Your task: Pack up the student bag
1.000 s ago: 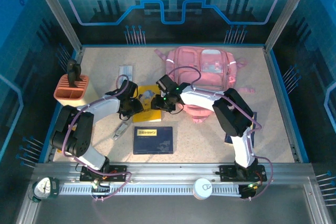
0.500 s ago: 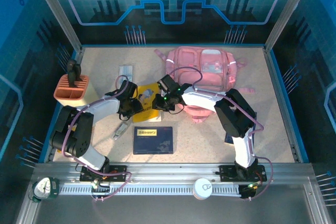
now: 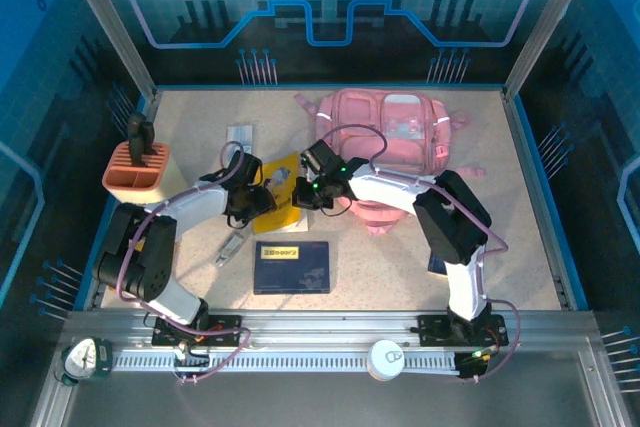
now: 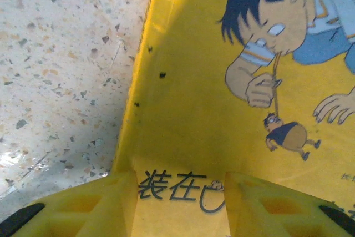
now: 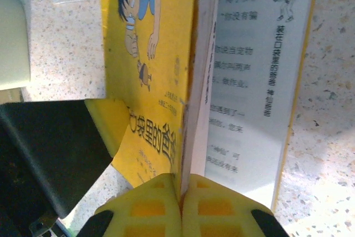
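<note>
The student bag (image 3: 390, 137), a big pink backpack, lies at the back of the table. A yellow picture book (image 3: 284, 215) lies between my two grippers, left of the bag. My right gripper (image 3: 302, 193) is shut on the book's edge. In the right wrist view its fingertips (image 5: 182, 192) pinch the yellow cover and a sheaf of pages (image 5: 202, 81), with an open white text page to their right. My left gripper (image 3: 256, 195) stands open on the cover; in the left wrist view the book's cover (image 4: 211, 81) shows in the gap between its fingers (image 4: 180, 203).
A dark blue book (image 3: 291, 266) lies in front of the arms. A salmon pen holder (image 3: 137, 172) stands at the left edge. A clear flat packet (image 3: 239, 137) lies behind the left arm and a small silver item (image 3: 230, 247) in front of it.
My right gripper has closed on the yellow book's edge and drawn slightly back toward the bag. The left jaws have spread a little.
</note>
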{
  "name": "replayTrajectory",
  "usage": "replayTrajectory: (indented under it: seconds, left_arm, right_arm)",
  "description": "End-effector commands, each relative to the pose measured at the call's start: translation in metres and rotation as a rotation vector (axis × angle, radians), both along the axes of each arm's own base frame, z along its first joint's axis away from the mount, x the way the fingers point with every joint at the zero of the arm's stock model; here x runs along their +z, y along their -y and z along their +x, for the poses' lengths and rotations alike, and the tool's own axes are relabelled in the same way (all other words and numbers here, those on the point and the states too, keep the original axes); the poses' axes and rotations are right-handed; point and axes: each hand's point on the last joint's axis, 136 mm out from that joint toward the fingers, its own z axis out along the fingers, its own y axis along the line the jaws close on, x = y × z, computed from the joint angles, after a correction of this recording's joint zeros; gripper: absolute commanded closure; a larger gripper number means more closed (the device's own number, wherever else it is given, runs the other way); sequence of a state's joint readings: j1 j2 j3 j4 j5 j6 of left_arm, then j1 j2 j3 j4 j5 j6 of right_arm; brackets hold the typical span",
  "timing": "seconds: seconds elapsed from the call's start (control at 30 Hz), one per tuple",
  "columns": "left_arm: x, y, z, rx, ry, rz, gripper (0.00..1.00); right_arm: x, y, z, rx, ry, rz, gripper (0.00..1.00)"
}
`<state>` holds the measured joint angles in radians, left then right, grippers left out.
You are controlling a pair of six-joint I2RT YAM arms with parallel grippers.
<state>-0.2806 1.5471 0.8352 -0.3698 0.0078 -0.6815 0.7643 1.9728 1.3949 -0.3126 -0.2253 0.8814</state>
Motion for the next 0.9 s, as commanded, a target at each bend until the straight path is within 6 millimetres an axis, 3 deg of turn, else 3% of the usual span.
replayTrajectory:
  seconds: [0.0, 0.33, 0.5, 0.73, 0.87]
  left_arm:
    - [0.034, 0.002, 0.006, 0.022, 0.067, -0.047, 0.52]
    - [0.059, 0.008, -0.011, 0.099, 0.120, -0.274, 0.33]
    - [0.060, 0.019, -0.011, 0.116, 0.103, -0.362, 0.27]
    - [0.066, 0.023, -0.005, 0.148, 0.137, -0.437, 0.22]
    - [0.064, 0.026, -0.005, 0.152, 0.141, -0.473, 0.08]
  right_arm:
    - [0.045, 0.000, 0.010, 0.034, 0.097, 0.076, 1.00]
    - [0.084, 0.012, 0.013, 0.089, 0.145, 0.239, 1.00]
    - [0.107, 0.010, 0.010, 0.140, 0.142, 0.340, 1.00]
    - [0.128, 0.023, 0.003, 0.146, 0.111, 0.419, 1.00]
    - [0.135, 0.030, -0.001, 0.157, 0.109, 0.434, 1.00]
